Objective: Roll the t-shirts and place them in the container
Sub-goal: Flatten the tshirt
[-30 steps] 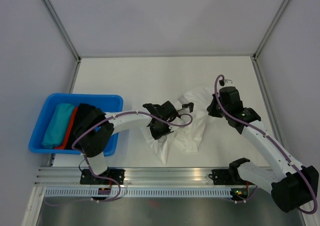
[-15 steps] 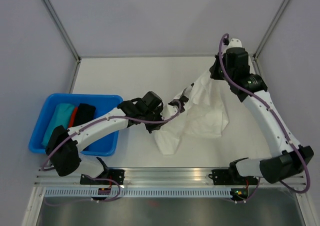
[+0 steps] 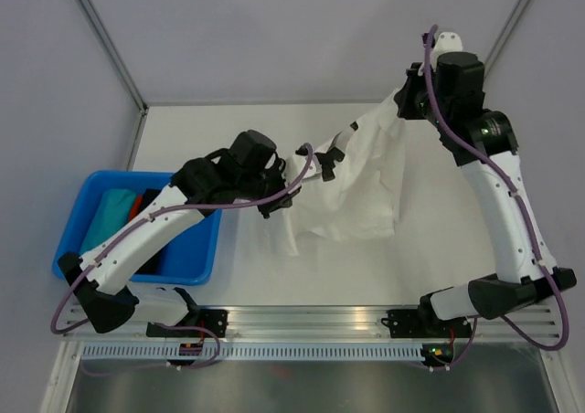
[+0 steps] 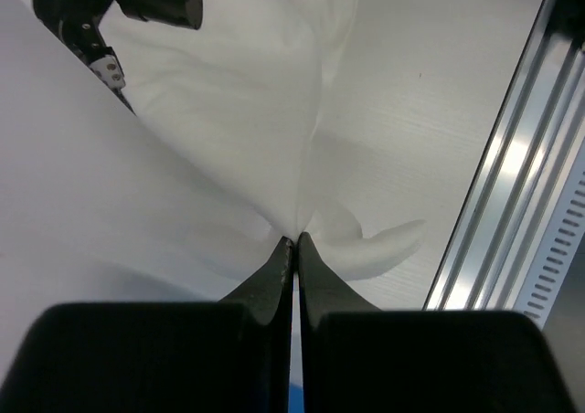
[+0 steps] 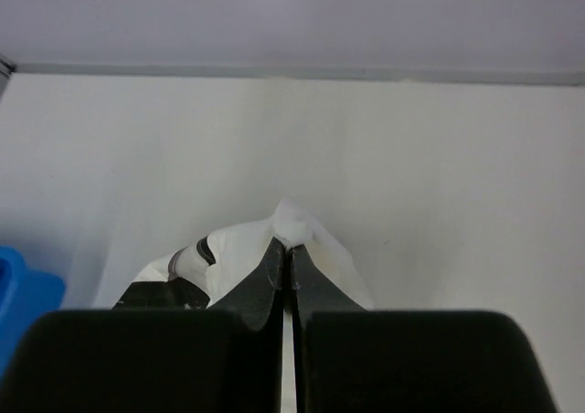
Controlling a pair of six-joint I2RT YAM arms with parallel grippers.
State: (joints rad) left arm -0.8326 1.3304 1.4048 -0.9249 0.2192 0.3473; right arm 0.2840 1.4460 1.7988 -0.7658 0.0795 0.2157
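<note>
At the near left of the counter (image 3: 242, 276), a blue bin (image 3: 208, 253) keeps a teal roll (image 3: 106, 214) out of the working space. Past it, the left pincer (image 4: 294, 241) is clamped tight on a fold of the white t-shirt (image 3: 361, 189), which is lifted above the middle of the counter. Farther back, the right pincer (image 5: 285, 247) pinches another edge, raised high — so the cloth hangs stretched between the two, seemingly to open it out and lay it flat for rolling.
</note>
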